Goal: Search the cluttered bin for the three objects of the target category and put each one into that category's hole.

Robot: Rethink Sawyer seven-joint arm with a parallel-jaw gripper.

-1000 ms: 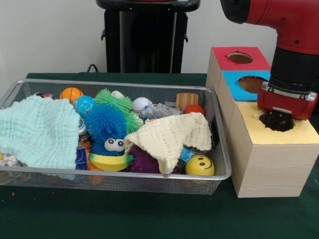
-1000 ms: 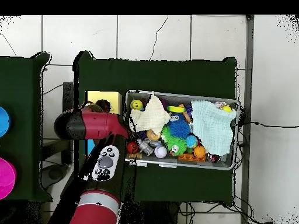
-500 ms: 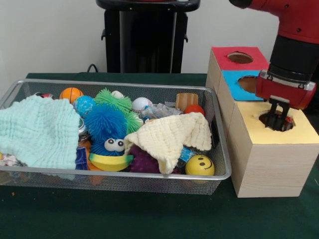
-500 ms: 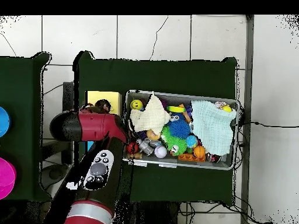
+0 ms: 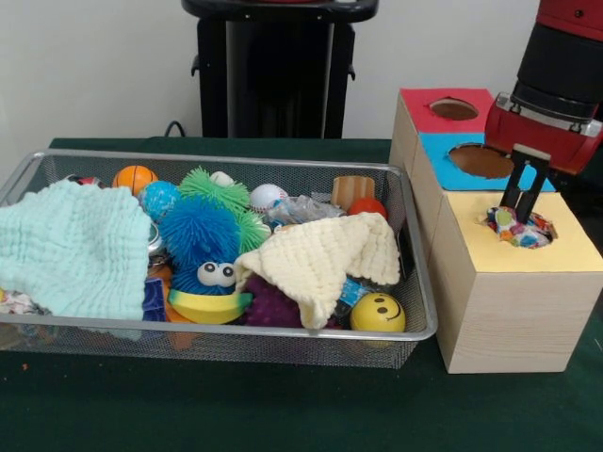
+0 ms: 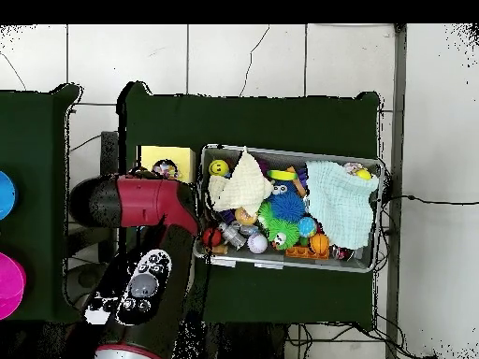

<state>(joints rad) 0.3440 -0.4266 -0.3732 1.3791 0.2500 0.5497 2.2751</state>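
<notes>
A multicoloured speckled ball [image 5: 517, 229] sits in the hole of the yellow-topped box [image 5: 556, 256] (only its top shows). Just above it hangs the end effector [image 5: 523, 194], empty; how far open it is I cannot tell. Left of the box stands the wire bin [image 5: 236, 331] of toys and cloths on the green bench [image 5: 283, 410].

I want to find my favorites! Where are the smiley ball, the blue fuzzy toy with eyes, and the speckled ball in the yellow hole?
smiley ball [image 5: 378, 313], front view, on its yellow face.
blue fuzzy toy [image 5: 199, 235], front view, on its spiky body.
speckled ball [image 5: 518, 229], front view, on its top showing in the hole.
</notes>
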